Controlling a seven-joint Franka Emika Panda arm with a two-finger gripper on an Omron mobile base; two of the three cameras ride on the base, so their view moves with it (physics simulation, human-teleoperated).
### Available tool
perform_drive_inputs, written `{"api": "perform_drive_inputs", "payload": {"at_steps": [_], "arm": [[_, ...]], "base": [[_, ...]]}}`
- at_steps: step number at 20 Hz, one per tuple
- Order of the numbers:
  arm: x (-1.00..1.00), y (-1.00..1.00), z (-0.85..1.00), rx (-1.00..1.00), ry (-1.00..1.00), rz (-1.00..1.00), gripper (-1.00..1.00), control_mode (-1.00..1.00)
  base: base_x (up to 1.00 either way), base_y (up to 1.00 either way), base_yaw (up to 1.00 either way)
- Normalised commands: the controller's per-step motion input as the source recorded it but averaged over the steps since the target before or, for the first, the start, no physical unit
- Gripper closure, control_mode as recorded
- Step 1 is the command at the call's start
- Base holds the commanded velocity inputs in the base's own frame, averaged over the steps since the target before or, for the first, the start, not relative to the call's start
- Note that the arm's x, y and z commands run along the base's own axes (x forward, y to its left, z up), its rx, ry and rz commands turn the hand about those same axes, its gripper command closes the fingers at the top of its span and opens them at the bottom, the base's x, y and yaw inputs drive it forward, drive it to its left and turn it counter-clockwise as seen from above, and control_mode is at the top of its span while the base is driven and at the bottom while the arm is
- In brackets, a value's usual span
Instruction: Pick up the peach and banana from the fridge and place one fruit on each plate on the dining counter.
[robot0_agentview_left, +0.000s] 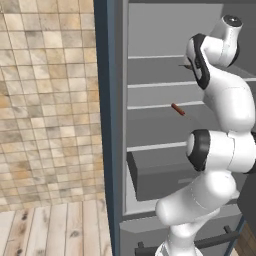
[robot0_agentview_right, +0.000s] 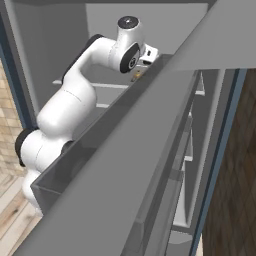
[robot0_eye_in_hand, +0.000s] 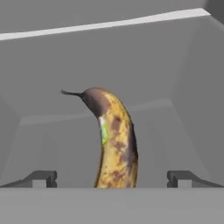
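In the hand view the banana (robot0_eye_in_hand: 114, 144), yellow with brown mottling and a dark stem, lies on a pale grey fridge shelf (robot0_eye_in_hand: 65, 131), stretching away from the camera. My gripper (robot0_eye_in_hand: 111, 179) is open, its two fingertips (robot0_eye_in_hand: 43, 178) spread wide on either side of the banana's near end and not touching it. From the left base view the arm reaches into the open fridge (robot0_agentview_left: 150, 70) at an upper shelf. A bit of yellow, the banana (robot0_agentview_right: 137, 76), peeks out below the hand in the right base view. The peach, the plates and the dining counter are out of view.
A small red-brown stick-like piece (robot0_agentview_left: 178, 109) lies on a middle shelf. The grey drawer (robot0_agentview_left: 160, 175) sits below it. The open fridge door with its grey bins (robot0_agentview_right: 165, 150) crosses the right base view. A tiled wall (robot0_agentview_left: 45, 100) and wooden floor (robot0_agentview_left: 50, 230) lie to the left.
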Motion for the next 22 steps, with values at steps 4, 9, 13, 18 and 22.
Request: {"api": "perform_drive_inputs", "payload": {"at_steps": [4,9,13,18,22], "arm": [[0.19,0.00,-0.17,0.00,0.00,0.02,-1.00,-1.00],[0.10,0.00,-0.24,0.00,0.01,0.01,-1.00,-1.00],[0.12,0.02,-0.31,0.00,0.04,0.02,-1.00,-1.00],[0.03,0.10,-0.38,-0.01,0.03,0.04,1.00,-1.00],[-0.03,0.11,-0.30,0.00,0.00,0.09,1.00,-1.00]], "base": [[0.00,0.00,0.00],[0.00,0.00,0.00],[0.00,0.00,0.00],[0.00,0.00,0.00],[0.00,0.00,0.00]]}}
